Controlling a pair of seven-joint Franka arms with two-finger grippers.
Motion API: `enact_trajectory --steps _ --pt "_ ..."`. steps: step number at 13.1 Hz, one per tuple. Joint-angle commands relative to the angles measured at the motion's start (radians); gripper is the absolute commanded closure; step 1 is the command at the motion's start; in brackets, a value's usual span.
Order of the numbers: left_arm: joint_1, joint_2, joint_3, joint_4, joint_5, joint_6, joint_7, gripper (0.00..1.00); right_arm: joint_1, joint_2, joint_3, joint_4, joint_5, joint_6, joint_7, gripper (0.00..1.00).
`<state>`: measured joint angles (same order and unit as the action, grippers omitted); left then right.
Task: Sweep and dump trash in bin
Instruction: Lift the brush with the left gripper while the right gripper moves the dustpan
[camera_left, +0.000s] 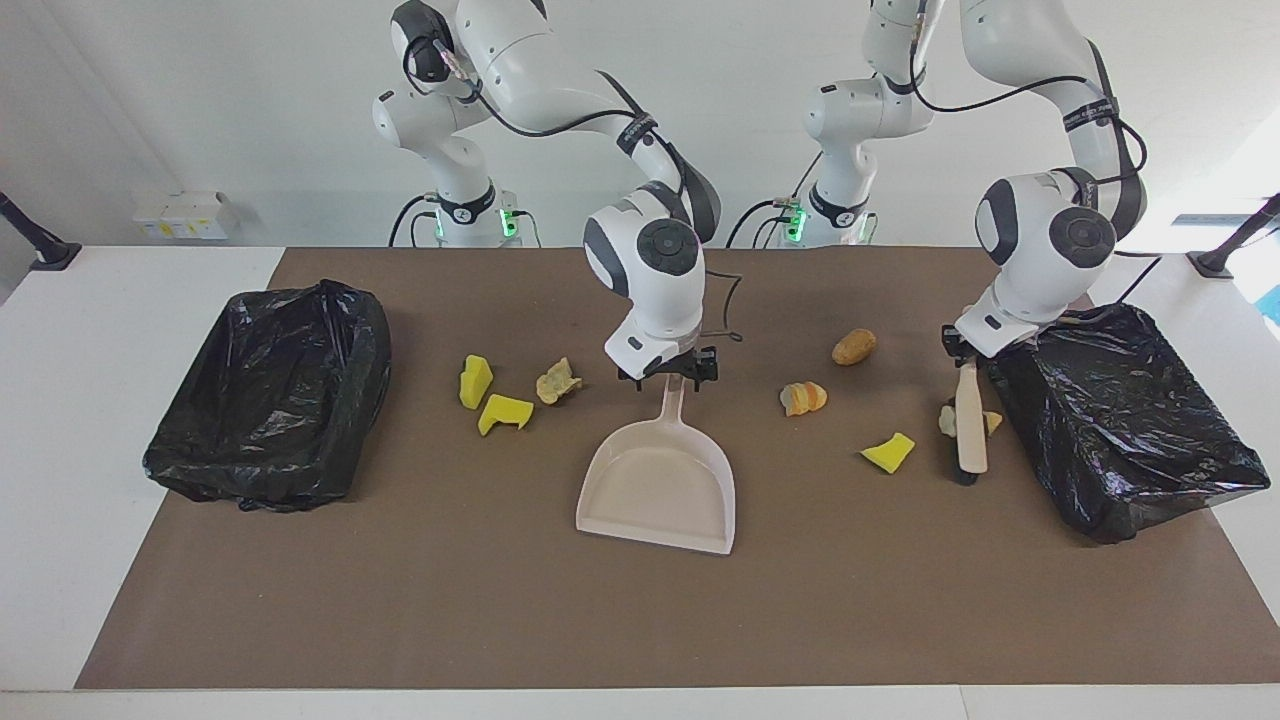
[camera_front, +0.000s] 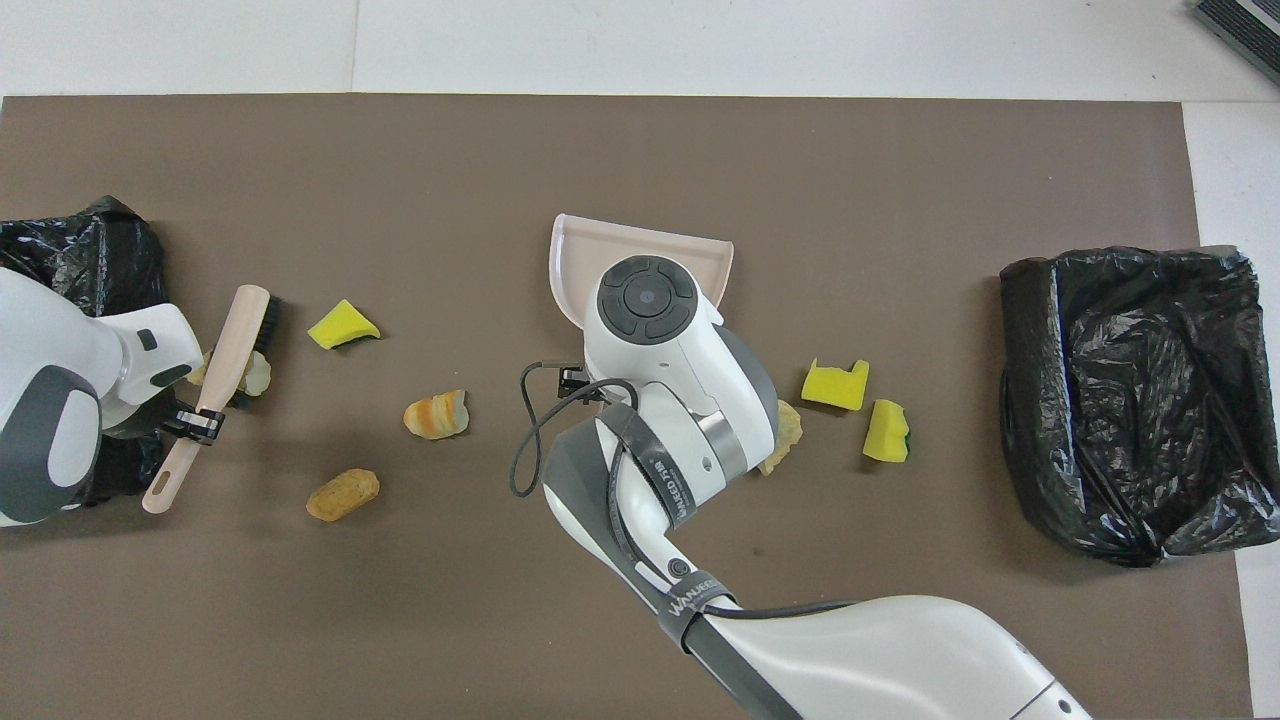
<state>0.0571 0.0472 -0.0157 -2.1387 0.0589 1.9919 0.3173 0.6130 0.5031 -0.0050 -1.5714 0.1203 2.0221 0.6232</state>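
My right gripper (camera_left: 668, 374) is down at the top end of the beige dustpan's (camera_left: 660, 480) handle, mid table; the arm hides the handle in the overhead view, where only the pan's mouth (camera_front: 640, 245) shows. My left gripper (camera_left: 968, 352) is shut on the beige brush (camera_left: 968, 428), bristles down against a tan trash lump (camera_left: 945, 420) beside the bin. Other trash lies around: a yellow wedge (camera_left: 888, 453), a striped bread lump (camera_left: 803, 398), a tan lump (camera_left: 853, 347), two yellow sponges (camera_left: 474, 381) (camera_left: 503, 412) and a crusty scrap (camera_left: 557, 381).
Two black-bagged bins stand at the table's ends, one (camera_left: 1125, 415) right beside the brush and one (camera_left: 275, 395) at the right arm's end. The brown mat (camera_left: 640, 620) covers the middle of the table.
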Motion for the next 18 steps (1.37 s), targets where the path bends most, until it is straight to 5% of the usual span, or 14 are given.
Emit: enact_trajectory --steps 1,5,8,14,18 --pt "-0.006 -0.038 0.007 -0.003 -0.083 -0.065 0.065 1.0 -0.004 -0.021 0.002 -0.033 0.054 0.021 -0.019 1.0" --pt "-0.019 -0.018 0.006 0.146 -0.083 -0.085 0.061 1.0 -0.021 -0.02 0.002 -0.021 0.088 0.021 -0.03 1.0" --pt "-0.014 -0.001 0.01 0.148 -0.022 -0.033 0.055 1.0 -0.036 -0.05 -0.004 0.013 0.094 0.012 -0.085 1.0" --pt "0.084 -0.038 0.017 0.018 -0.004 -0.022 -0.119 1.0 -0.108 -0.188 -0.009 -0.004 0.07 -0.15 -0.333 1.0" --pt "0.026 -0.075 0.011 -0.058 -0.005 -0.01 -0.214 1.0 -0.099 -0.216 -0.007 -0.042 -0.008 -0.181 -0.601 1.0"
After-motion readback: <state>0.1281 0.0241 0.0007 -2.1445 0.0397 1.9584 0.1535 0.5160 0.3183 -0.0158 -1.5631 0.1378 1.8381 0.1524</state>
